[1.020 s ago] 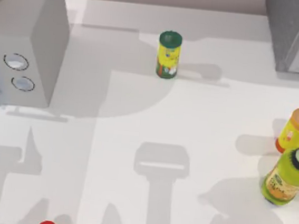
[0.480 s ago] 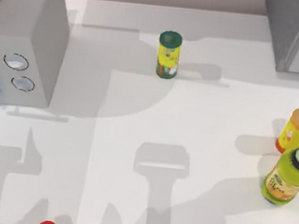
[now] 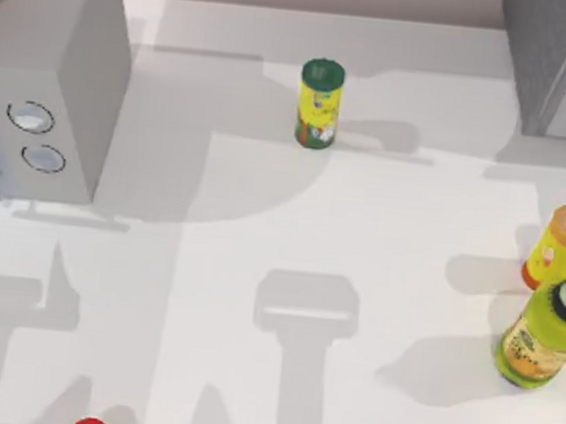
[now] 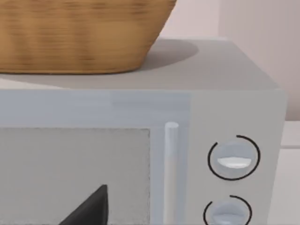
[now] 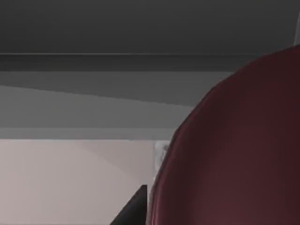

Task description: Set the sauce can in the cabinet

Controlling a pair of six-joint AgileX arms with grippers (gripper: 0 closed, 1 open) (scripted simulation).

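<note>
Holding the sauce can close before the cabinet, our right fingers seemingly gripping it, we must still set it inside.

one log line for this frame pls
can: close at right wrist camera | cabinet: table's far right | left arm: facing microwave

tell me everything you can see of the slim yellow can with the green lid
The slim yellow can stands upright on the white table, toward the far edge and near the middle between the light-grey box with two knobs and the grey cabinet. It has a dark green round lid, a yellow printed label and a green band at its base. Nothing touches it; its shadow falls to the right.
</note>
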